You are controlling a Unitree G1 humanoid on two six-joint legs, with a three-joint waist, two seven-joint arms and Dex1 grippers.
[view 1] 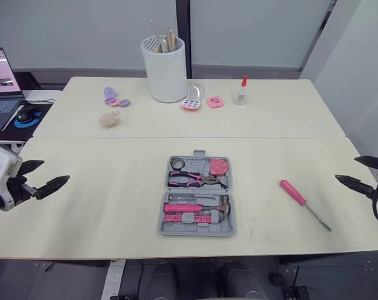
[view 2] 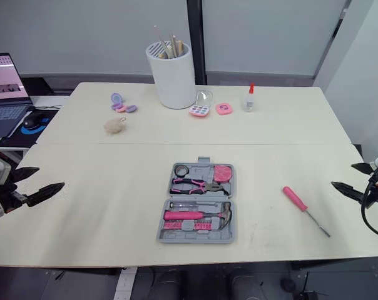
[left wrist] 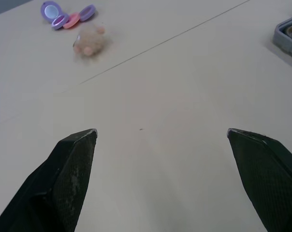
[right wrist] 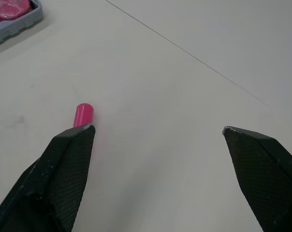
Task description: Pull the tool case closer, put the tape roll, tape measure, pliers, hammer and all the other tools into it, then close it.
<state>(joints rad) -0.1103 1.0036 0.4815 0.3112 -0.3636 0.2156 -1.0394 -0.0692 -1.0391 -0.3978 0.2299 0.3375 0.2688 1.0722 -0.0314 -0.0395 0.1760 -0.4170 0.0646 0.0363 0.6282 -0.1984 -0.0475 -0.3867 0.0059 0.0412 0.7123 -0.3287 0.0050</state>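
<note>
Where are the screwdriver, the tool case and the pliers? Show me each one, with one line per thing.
screwdriver (view 1: pixel 293 192): left eye view, on its pink handle.
tool case (view 1: pixel 195 233): left eye view, on its grey near rim.
pliers (view 1: pixel 198 180): left eye view, where the pink handles meet.

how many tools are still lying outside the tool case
1. The pink-handled screwdriver lies on the table to the right of the open tool case, apart from it, near the right gripper. The pliers and hammer are already inside.

Screwdriver (right wrist: pixel 83 114) mostly hidden in right wrist view; laptop (view 1: pixel 0 78) cropped.
</note>
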